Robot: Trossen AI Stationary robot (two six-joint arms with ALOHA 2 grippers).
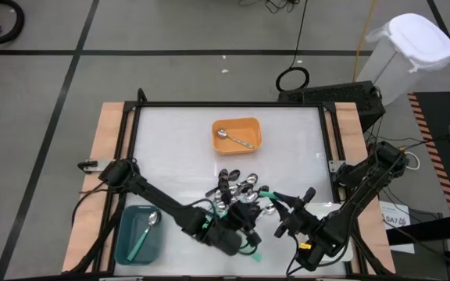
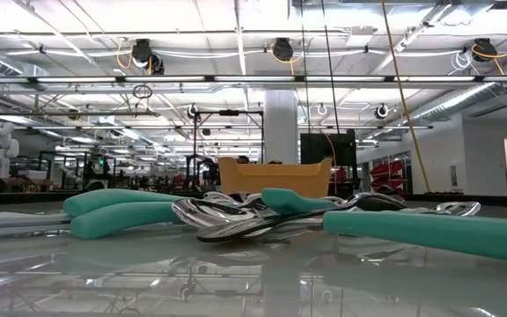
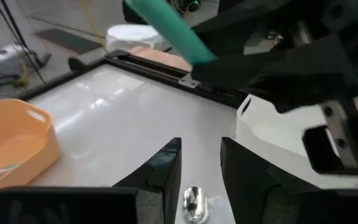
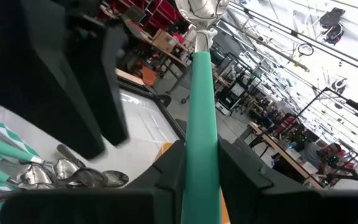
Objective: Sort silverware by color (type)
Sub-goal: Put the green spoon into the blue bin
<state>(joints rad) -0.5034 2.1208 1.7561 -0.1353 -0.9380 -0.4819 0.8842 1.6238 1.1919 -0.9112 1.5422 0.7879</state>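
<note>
Right hand (image 4: 194, 165) is clamped on a teal-handled spoon (image 4: 202, 93) pointing up and out, while the teal tray (image 1: 139, 234) sits across the table at the left arm's corner, left hand (image 3: 199, 171) slightly apart over the pile (image 1: 237, 191).

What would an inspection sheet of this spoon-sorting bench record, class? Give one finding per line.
Surface: glossy white table, black frame.
Job's things: spoon pile at centre; one silver spoon in the orange tray; one teal-handled spoon in the teal tray.
Clutter: nothing seen.
Pincers: right pincer shut on a teal-handled spoon, lifted; left pincer over a silver spoon, fingers apart.
Cables: coiled cable on the floor.
Surroundings: white bin; open workshop hall.
</note>
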